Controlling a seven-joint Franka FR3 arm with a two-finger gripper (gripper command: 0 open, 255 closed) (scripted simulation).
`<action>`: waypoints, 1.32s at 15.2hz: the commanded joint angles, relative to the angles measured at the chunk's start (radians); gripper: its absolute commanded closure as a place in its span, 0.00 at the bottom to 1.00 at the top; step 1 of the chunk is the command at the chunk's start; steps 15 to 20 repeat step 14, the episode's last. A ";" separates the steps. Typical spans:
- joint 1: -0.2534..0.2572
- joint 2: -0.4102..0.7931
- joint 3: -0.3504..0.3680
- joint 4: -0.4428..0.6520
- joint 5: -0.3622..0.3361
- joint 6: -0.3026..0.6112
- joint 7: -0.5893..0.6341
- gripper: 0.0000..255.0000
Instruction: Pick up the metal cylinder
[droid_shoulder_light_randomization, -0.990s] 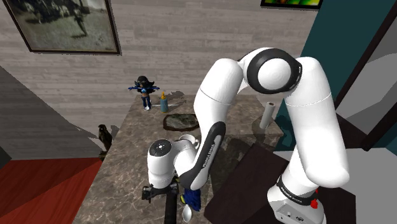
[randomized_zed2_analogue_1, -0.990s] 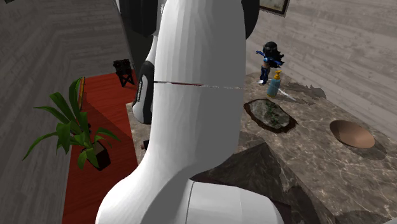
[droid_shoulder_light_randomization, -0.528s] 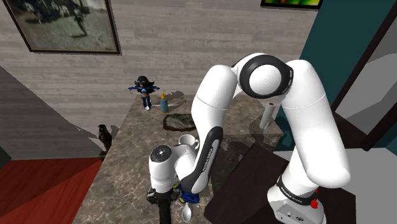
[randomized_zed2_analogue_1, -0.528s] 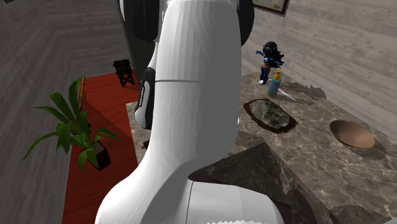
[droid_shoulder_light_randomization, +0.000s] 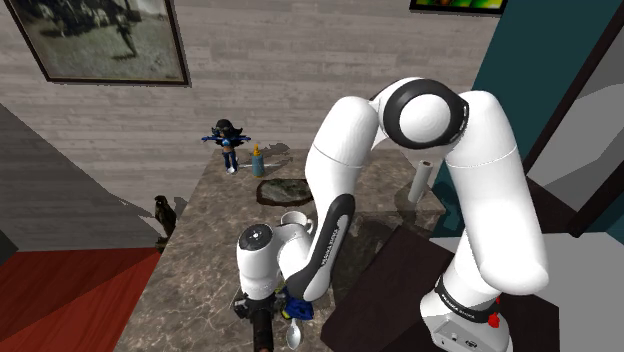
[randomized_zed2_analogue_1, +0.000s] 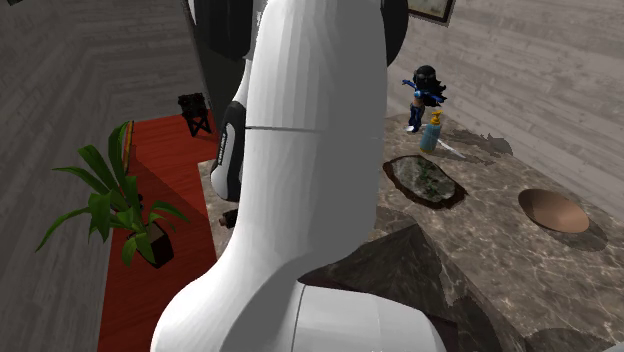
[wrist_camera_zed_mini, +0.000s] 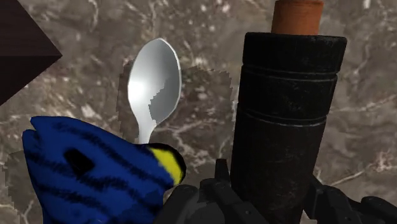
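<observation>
Arm (droid_shoulder_light_randomization: 483, 200) folded low; gripper (wrist_camera_zed_mini: 268, 191) clasps dark cylinder (wrist_camera_zed_mini: 287, 114).

Spoon (wrist_camera_zed_mini: 153, 89) partly behind blue toy (wrist_camera_zed_mini: 89, 175); marble tabletop (wrist_camera_zed_mini: 210, 38)

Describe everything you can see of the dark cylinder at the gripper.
The cylinder is near-black and dull, rough-surfaced, with shallow grooves ringing its far end, where a narrower orange-brown stub sticks out. Its length runs away from the gripper, whose black fingers press its two sides at the near end. The marbled tabletop lies behind it; whether it rests there cannot be told. A spoon and a blue-and-yellow object lie beside it, not touching.
</observation>
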 joint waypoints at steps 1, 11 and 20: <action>-0.018 -0.023 0.021 -0.009 0.018 -0.016 -0.015 1.00; -0.114 -0.155 0.143 -0.055 0.138 -0.103 -0.106 1.00; -0.125 -0.170 0.157 -0.059 0.154 -0.114 -0.117 1.00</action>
